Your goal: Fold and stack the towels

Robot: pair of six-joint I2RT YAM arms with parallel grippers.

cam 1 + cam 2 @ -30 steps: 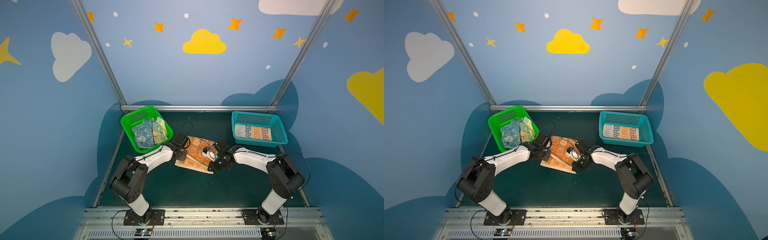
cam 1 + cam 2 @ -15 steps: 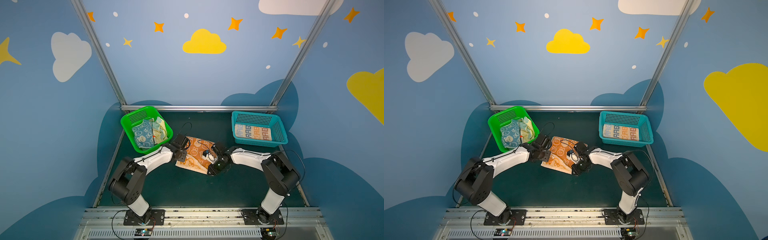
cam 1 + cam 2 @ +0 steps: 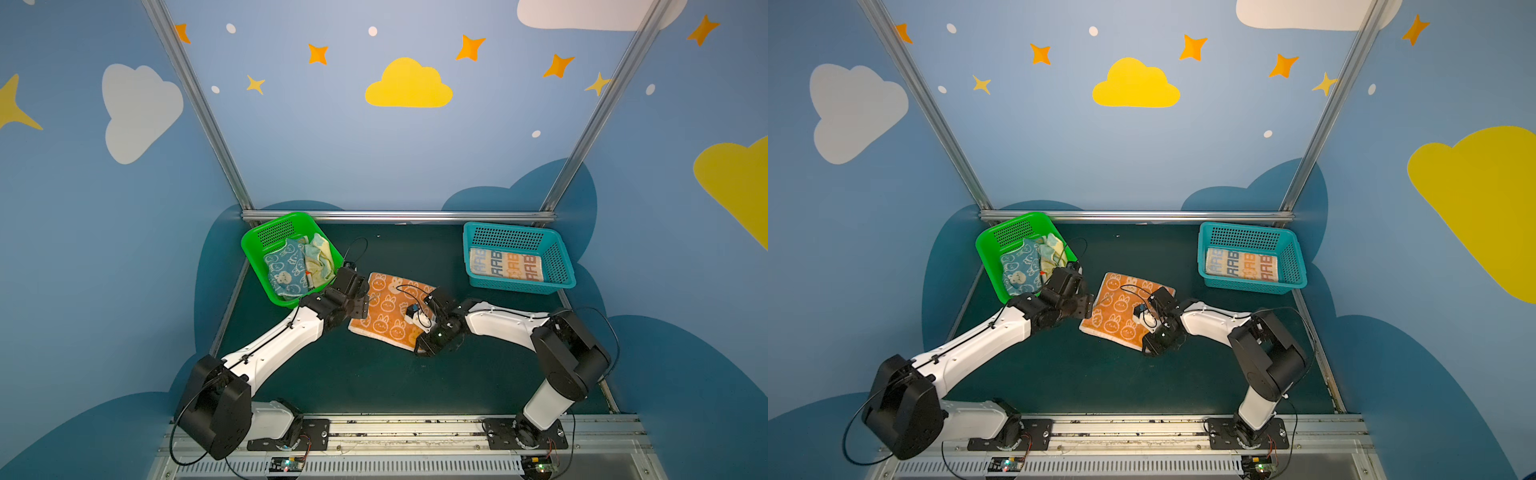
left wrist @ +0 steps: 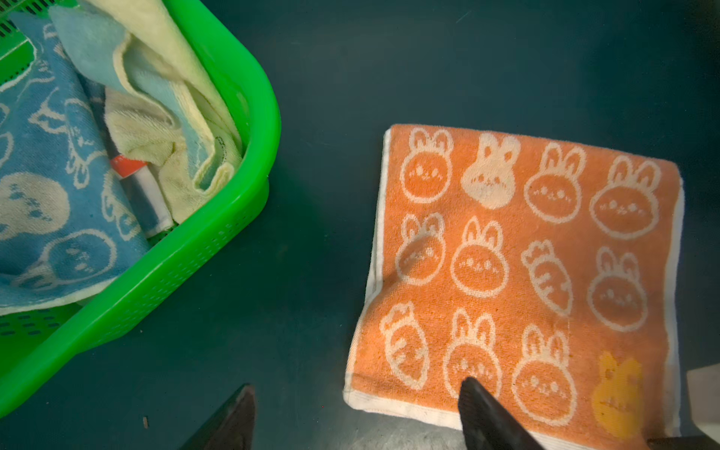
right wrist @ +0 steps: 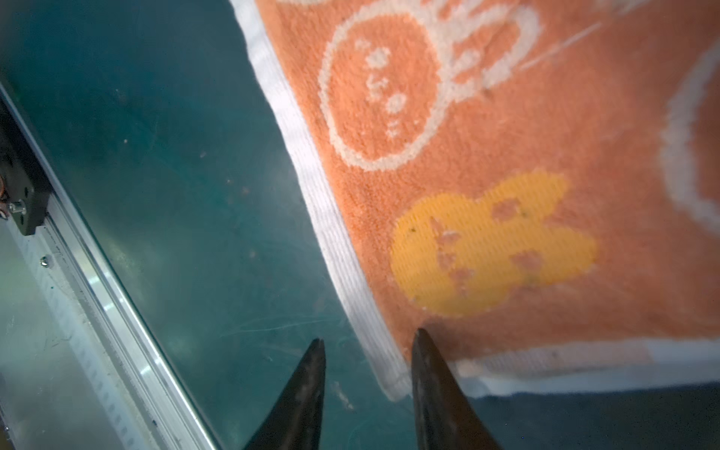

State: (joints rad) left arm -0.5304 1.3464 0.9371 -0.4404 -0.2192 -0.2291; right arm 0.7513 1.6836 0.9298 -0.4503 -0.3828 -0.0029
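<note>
In both top views the orange towel (image 3: 388, 309) lies flat and askew on the dark green tabletop (image 3: 374, 374), a little below the middle of the frame. The green basket (image 3: 276, 228) sits left of centre and holds a crumpled blue towel (image 3: 284, 270) and a pale yellow towel (image 3: 318, 259). The teal basket (image 3: 507, 237) at the right holds a folded towel (image 3: 505, 264) with lettering, lying flat. The left arm (image 3: 282, 336) reaches up from the lower left to the orange towel's left edge. The right arm (image 3: 498, 322) comes in from the right to the towel's lower right corner.

In the left wrist view the left fingers (image 4: 483, 413) are spread wide with nothing gripped. One tip stands over the orange towel by its white hem, the other over bare tabletop beside it. The towel shows white rabbits, carrots and one yellow rabbit. A strip of tabletop separates it from the green basket.

In the right wrist view the right fingers (image 5: 432, 389) stand apart, though less widely. One tip is over the cloth just by the corner, the other over bare tabletop. The hem's corner lies flat in the gap between them, near the yellow rabbit. A metal rail (image 5: 78, 272) runs along the tabletop's edge.
</note>
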